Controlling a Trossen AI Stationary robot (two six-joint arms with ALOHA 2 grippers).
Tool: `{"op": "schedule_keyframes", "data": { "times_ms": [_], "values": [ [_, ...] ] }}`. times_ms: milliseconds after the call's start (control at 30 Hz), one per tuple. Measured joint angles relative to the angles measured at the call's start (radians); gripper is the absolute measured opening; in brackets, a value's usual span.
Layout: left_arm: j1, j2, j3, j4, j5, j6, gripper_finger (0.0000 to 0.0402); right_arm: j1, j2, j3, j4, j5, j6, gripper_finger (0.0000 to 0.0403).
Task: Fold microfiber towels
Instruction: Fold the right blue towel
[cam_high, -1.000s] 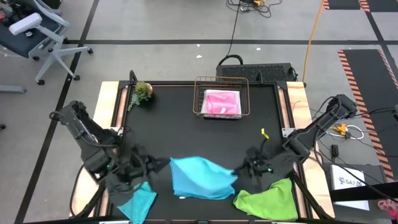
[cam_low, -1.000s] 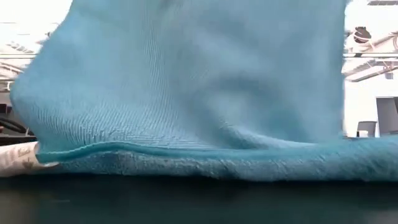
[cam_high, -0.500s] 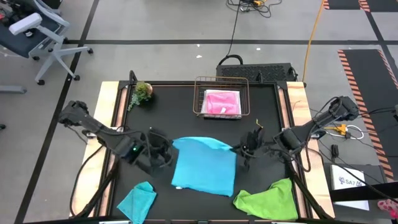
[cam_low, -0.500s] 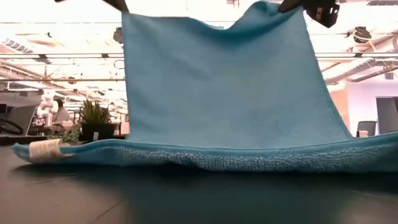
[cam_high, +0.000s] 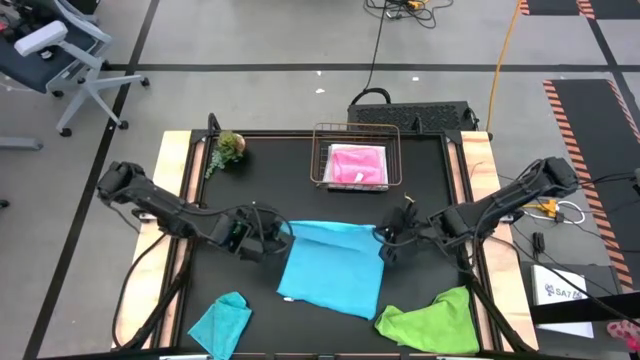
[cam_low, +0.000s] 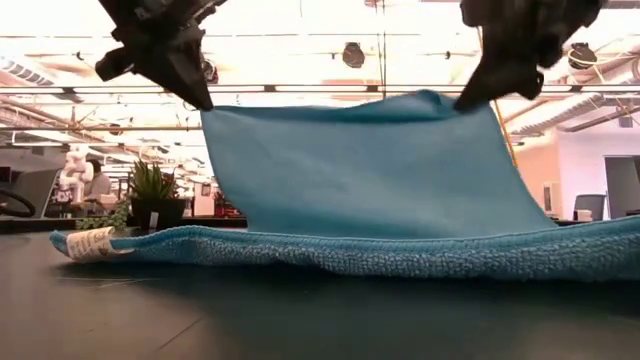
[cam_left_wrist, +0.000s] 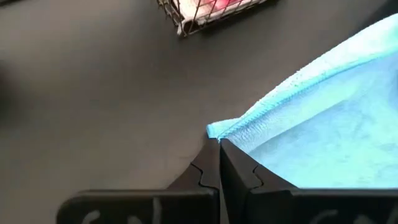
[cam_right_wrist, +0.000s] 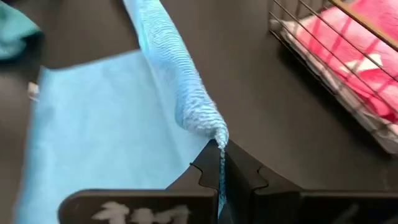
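A sky blue towel lies spread in the middle of the black table. Its near edge, with a white label at the left end, rests on the table. Its far edge is held a little above the table, sagging slightly between the grippers. My left gripper is shut on the far left corner, and my right gripper is shut on the far right corner. In the low view both grippers, the left and the right, stand at the towel's top corners. My left gripper pinches the towel's far left corner between its two fingers. It comes slanting down from the table's left. The corner is lifted clear, and the cloth slopes from it down to the table. My right gripper pinches the far right corner between its two fingers, slanting down from the table's right. The hem runs away from the fingers as a rolled ridge, clear of the table.
A wire basket with a folded hot pink towel stands at the far middle, just beyond the grippers. A small plant sits at the far left. A teal towel and a lime green towel lie crumpled at the near edge.
Both grippers have gone toward the far edge and down, staying shut on the towel's corners. The held edge has been drawn away from the near edge and has sunk. The towel has spread out from hanging upright between the grippers, and its near edge has stayed on the table.
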Motion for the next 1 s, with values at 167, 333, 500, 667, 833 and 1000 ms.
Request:
{"op": "schedule_keyframes", "data": {
  "times_ms": [167,333,500,667,833,1000],
  "values": [
    [0.060,0.000,0.000,0.013,-0.004,0.091,0.0004,-0.044,0.000,-0.057,0.001,0.002,-0.057,0.0000],
    [0.126,0.000,0.000,0.035,-0.005,0.196,0.0005,-0.095,0.000,-0.072,0.004,0.003,-0.152,0.0000],
    [0.192,0.000,0.000,0.033,-0.006,0.288,0.0004,-0.162,-0.009,-0.072,0.047,0.003,-0.307,0.0000],
    [0.244,0.000,0.000,0.052,-0.006,0.386,0.0003,-0.237,-0.011,-0.072,0.101,0.003,-0.453,0.0000],
    [0.277,0.000,0.000,0.088,0.013,0.432,0.0004,-0.286,-0.011,-0.072,0.139,-0.052,-0.488,0.0000],
    [0.278,0.000,0.000,0.087,0.079,0.435,0.0003,-0.291,-0.011,-0.072,0.158,-0.165,-0.477,0.0000]
  ]
}}
